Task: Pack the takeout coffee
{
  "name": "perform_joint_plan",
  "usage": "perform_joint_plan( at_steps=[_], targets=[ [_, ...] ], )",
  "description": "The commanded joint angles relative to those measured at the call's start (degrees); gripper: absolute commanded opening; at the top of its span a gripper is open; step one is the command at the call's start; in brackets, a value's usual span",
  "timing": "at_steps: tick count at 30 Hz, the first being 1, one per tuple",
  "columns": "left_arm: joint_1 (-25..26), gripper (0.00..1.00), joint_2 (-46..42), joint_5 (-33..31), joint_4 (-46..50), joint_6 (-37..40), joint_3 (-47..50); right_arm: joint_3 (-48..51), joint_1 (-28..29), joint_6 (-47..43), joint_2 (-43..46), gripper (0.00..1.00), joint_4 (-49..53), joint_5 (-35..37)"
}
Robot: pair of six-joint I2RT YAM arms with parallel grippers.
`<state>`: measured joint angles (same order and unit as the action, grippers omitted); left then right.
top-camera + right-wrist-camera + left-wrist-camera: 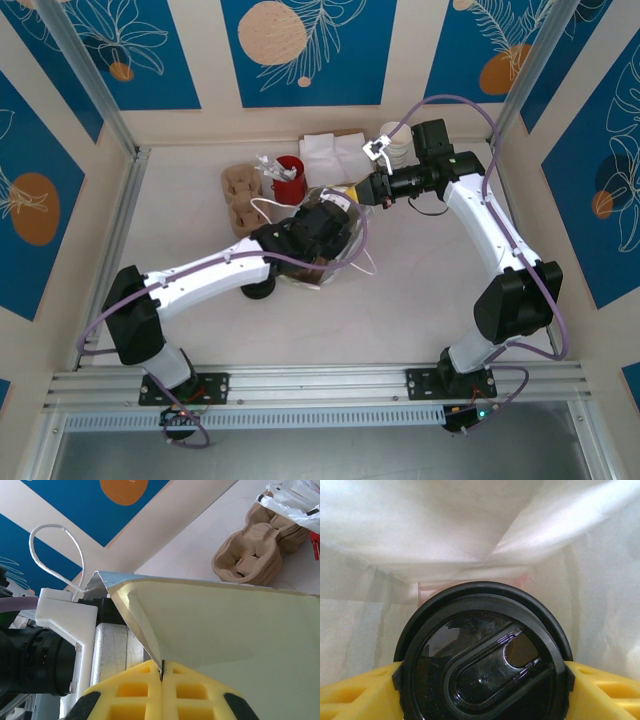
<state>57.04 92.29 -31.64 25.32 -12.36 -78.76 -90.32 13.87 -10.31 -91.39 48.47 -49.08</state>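
Nearest in the top view, the rail [320, 385] bearing both arm bases is seen along the near table edge. Beyond it, the left gripper [320, 232] is seen inside the mouth of a translucent bag [345, 205] at the table's middle, and the right gripper [370, 188] is set against the bag's far right rim. Cardboard cup carriers [240, 200] are found just left of the bag.

From the left wrist, the takeout coffee [485, 655] is viewed from above. Its black lid is clasped on either side by yellow fingers [355, 695], with the jaws spread wide around it. White bag walls are seen all round, so the cup is placed inside the bag.

From the right wrist, the yellow fingers [130, 692] are pressed fully together, and the bag's pale edge is pinched between them. The carriers are seen on the table beyond.
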Motion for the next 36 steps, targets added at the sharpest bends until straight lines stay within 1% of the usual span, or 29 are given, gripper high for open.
perform_joint_plan(
  at_steps=[1, 5, 11, 22, 28, 33, 36],
  targets=[
    [0.1, 0.73, -1.1, -3.0, -3.0, -1.8, 0.1, -1.1, 1.6, -1.6, 1.2, 0.00, 4.3, -3.0],
    [0.2, 0.73, -0.4, -4.6, -2.6, -1.4, -0.2, -1.1, 1.7, -2.0, 1.7, 0.00, 4.5, -2.8],
    [0.2, 0.73, 0.7, -5.6, 0.6, -2.6, -1.4, -1.4, 1.7, -2.3, 1.9, 0.00, 4.8, -2.7],
    [0.2, 0.73, 2.4, -2.5, 0.7, -4.5, -1.3, -1.3, 1.7, -3.3, 2.8, 0.00, 5.1, -3.0],
    [0.2, 0.73, 4.4, -2.2, 2.5, -5.6, -2.7, -0.5, 1.9, -3.1, 3.2, 0.00, 4.7, -3.5],
    [0.0, 0.73, 6.6, -2.4, 6.1, -7.6, -5.0, 0.3, 2.4, -2.6, 3.3, 0.00, 4.0, -3.8],
    [-0.1, 0.73, 6.6, -1.9, 5.5, -7.9, -4.7, 1.5, 2.4, -1.6, 3.9, 0.00, 2.7, -3.6]
  ],
)
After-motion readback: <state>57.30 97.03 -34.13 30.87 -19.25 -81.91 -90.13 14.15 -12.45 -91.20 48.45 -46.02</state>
